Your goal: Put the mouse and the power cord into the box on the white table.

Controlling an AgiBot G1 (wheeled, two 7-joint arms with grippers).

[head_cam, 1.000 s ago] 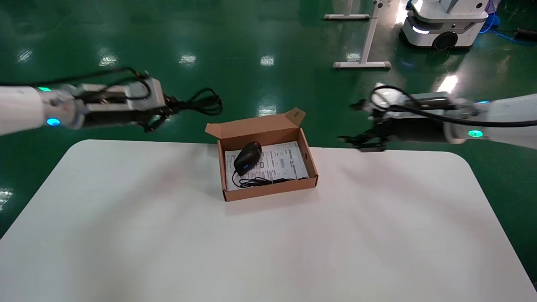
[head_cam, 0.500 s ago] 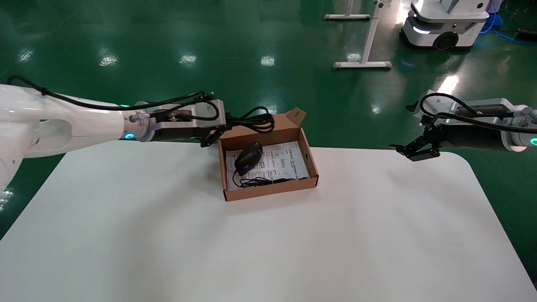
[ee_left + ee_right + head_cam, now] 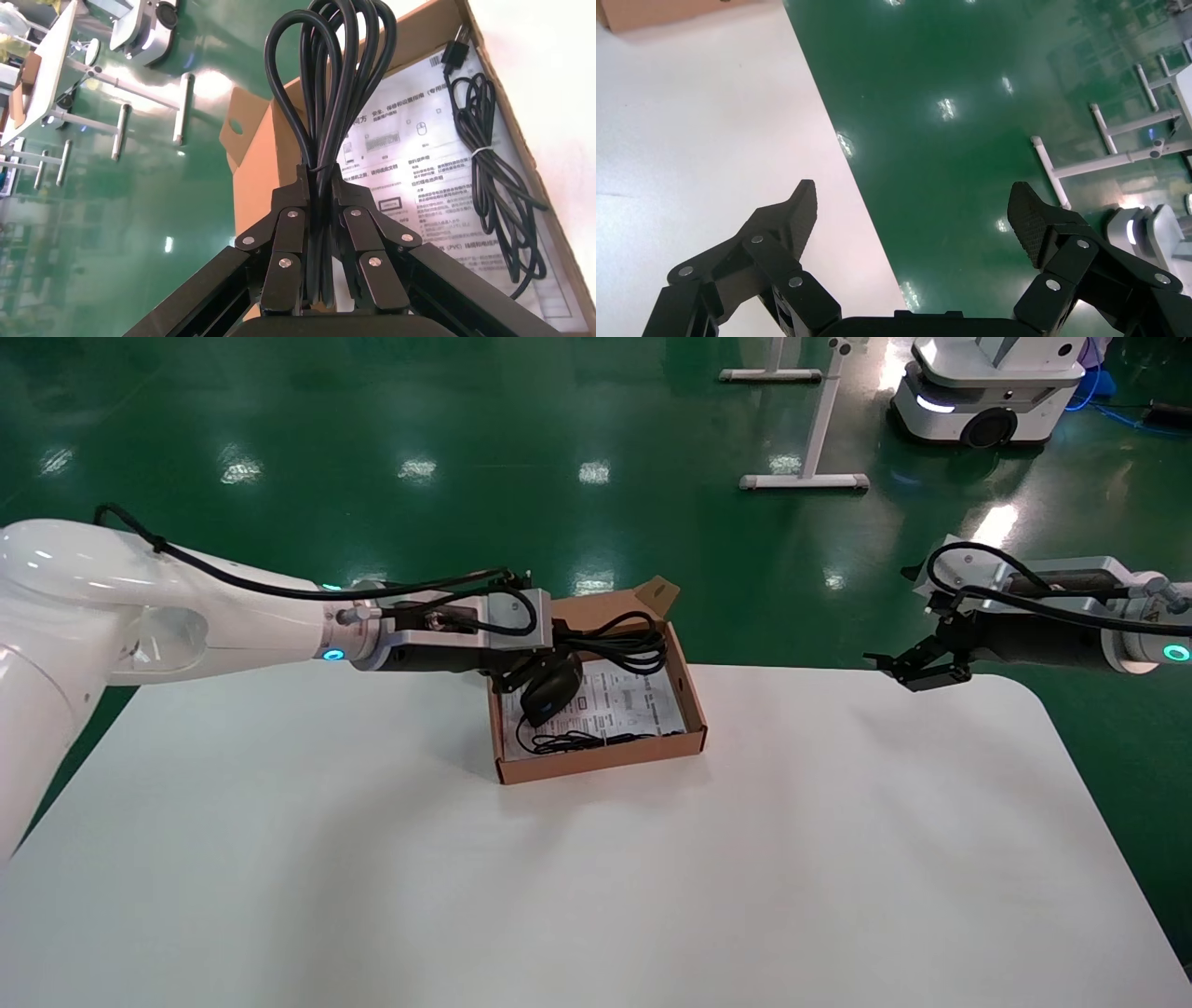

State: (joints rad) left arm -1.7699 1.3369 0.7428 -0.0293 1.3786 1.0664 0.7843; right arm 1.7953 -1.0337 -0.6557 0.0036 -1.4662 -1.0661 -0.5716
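The brown cardboard box (image 3: pixel 605 758) stands open at the far middle of the white table (image 3: pixel 652 887). Inside it, on the printed sheet (image 3: pixel 415 140), lies the black mouse (image 3: pixel 550 691) with its thin wire (image 3: pixel 495 182) bundled beside it. My left gripper (image 3: pixel 551 654) (image 3: pixel 320 184) is shut on the power cord (image 3: pixel 633 646) (image 3: pixel 337 70). It holds the coiled loops above the box's far half, just over the mouse. My right gripper (image 3: pixel 917 670) (image 3: pixel 916 210) hangs open and empty over the table's far right edge.
The box's lid flap (image 3: pixel 656 593) stands up on the far side. On the green floor beyond the table are a white mobile robot (image 3: pixel 987 384) and a white stand's feet (image 3: pixel 805 480). The table's far edge (image 3: pixel 828 133) runs under my right gripper.
My left arm has swung right with the power cord, from off the table's far left to above the box. My right arm drew back to the right and has held still since.
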